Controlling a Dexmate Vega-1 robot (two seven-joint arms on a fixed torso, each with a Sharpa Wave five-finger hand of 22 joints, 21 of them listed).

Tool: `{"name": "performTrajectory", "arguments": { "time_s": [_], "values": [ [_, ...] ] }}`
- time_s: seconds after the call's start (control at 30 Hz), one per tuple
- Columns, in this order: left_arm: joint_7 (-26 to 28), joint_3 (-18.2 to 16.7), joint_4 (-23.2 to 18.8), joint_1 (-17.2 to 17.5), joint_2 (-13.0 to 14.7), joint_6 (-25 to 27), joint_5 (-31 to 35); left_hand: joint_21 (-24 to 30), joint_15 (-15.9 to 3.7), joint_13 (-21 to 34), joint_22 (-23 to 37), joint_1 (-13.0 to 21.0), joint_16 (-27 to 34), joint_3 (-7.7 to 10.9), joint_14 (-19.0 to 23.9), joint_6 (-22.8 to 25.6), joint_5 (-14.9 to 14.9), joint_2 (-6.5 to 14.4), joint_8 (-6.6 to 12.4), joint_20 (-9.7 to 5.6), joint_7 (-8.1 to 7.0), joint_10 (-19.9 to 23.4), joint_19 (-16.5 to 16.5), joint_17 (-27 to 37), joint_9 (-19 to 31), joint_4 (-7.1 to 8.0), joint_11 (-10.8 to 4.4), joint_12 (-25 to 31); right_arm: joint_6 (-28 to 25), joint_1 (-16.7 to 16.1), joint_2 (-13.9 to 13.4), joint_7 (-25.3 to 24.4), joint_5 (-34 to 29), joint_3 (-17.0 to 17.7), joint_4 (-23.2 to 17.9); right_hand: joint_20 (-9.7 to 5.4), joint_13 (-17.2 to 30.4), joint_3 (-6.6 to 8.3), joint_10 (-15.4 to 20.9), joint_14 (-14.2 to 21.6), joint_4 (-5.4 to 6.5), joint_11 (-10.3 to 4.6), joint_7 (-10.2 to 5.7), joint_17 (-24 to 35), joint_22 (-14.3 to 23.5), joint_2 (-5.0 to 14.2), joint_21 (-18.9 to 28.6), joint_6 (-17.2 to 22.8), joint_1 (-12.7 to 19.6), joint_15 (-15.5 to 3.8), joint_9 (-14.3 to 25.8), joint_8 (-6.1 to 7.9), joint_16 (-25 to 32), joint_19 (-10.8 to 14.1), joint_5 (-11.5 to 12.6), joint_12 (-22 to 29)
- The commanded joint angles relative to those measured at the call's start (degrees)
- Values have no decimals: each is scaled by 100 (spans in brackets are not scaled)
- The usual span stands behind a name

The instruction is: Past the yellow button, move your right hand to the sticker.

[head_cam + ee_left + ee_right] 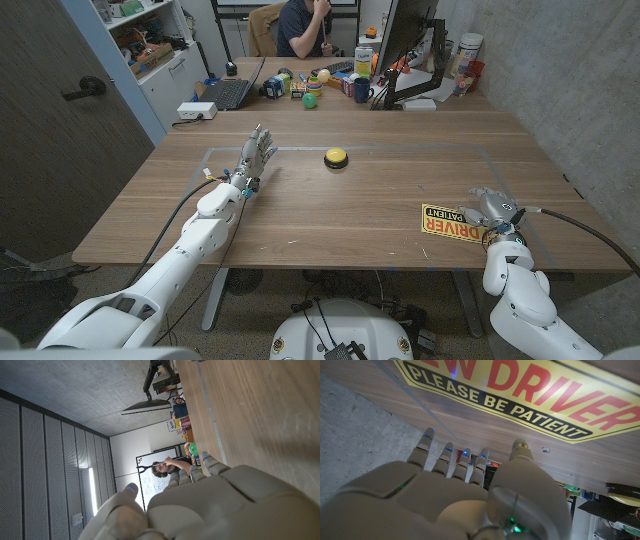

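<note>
Yellow and glossy, the sticker (452, 223) lies flat on the wooden table (340, 215), well to the right of the yellow button (336, 158) and nearer the robot. The right hand (490, 212) is at the sticker's right end; from the head view its fingers seem to overlap that end, though whether they actually press on it or hover just above I cannot tell. In the right wrist view the right hand (455, 495) has its fingers extended and slightly apart, holding nothing, with the sticker's (530, 390) red and black lettering close beyond the fingertips (426, 440).

As I judge it, the move is nearly finished, so the risks are small ones. If the hand comes down hard or slides sideways, it could drag the sticker, crease it, or push it toward the table's right edge, which is not far beyond the hand. A fingertip could also catch the sticker's border and lift a corner. If contact is only at the very end of the sticker, the touch might be counted as missing it.

The left hand (255, 157) stands to the left of the button, well apart from it, fingers spread and empty; the left wrist view shows the left hand (210, 505) above bare wood. It poses little danger unless it drifts toward the button.
</note>
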Motion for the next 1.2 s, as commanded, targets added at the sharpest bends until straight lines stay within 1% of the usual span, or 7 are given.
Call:
{"name": "performTrajectory", "arguments": {
  "time_s": [0.03, 0.17, 0.4, 0.73, 0.8, 1.2],
  "values": [
    [32, 8, -37, 13, 7, 0, 17, 4, 11, 25, 35, -6, 5, -19, -121, -62, 39, 609, 9, -14, -6, -117, -37, 18, 30, -20, 4, 31, -79, 51, -154, -199, 403, -44, -28, 28, 23, -44, 83, 46, -10, -11, 3, 12, 5, -24, -54, 104, 70, -147, -4, -37, -36, 81, 53, -35],
    [31, 16, -49, 15, 5, 6, 16, 5, 16, 25, 35, -6, 6, -20, -116, -62, 39, 608, 11, -13, -7, -111, -35, 18, 30, -20, 4, 33, -90, 50, -181, -289, 526, -42, -43, 30, 25, -60, 137, 112, -6, -3, 3, 11, 5, -36, -74, 127, 74, -201, -5, -60, -35, 103, 54, -43],
    [50, 21, -101, 25, 21, 27, 19, 5, 22, 25, 35, -6, 4, -25, -121, -67, 41, 607, 12, -9, -9, -117, -36, 18, 31, -20, 11, 32, -191, 73, -312, -299, 663, -105, -109, 31, 27, -88, 273, 159, 5, -30, 2, 11, 4, -53, -110, 151, 73, -204, -5, -98, -55, 123, 56, -36],
    [55, 24, -154, 50, 38, 30, 9, 3, 20, 25, 35, -6, 4, -29, -121, -70, 43, 606, 14, -2, -4, -126, -43, 18, 32, -20, 16, 30, -338, 114, -459, -380, 795, -171, -193, 32, 31, -121, 260, 162, 17, -6, 3, 13, 2, -78, -153, 154, 63, -263, -5, -140, -87, 121, 57, -84],
    [61, 25, -159, 51, 38, 23, 11, 3, 16, 25, 35, -6, 4, -30, -123, -72, 43, 607, 14, -3, -3, -128, -43, 18, 32, -20, 14, 30, -348, 109, -479, -405, 827, -179, -207, 32, 33, -135, 334, 207, 20, 18, 2, 14, 2, -91, -177, 151, 63, -287, -4, -162, -85, 116, 61, -76],
    [44, 33, -139, 36, 34, 12, 2, 4, 18, 25, 35, -7, 5, -37, -121, -74, 46, 607, 18, -9, -7, -121, -40, 19, 33, -19, 12, 35, -442, 101, -599, -525, 980, -234, -256, 30, 37, -156, 402, 265, 20, -25, 3, 13, 0, -104, -233, 188, 84, -316, 0, -188, -99, 94, 73, -95]
  ]
}}
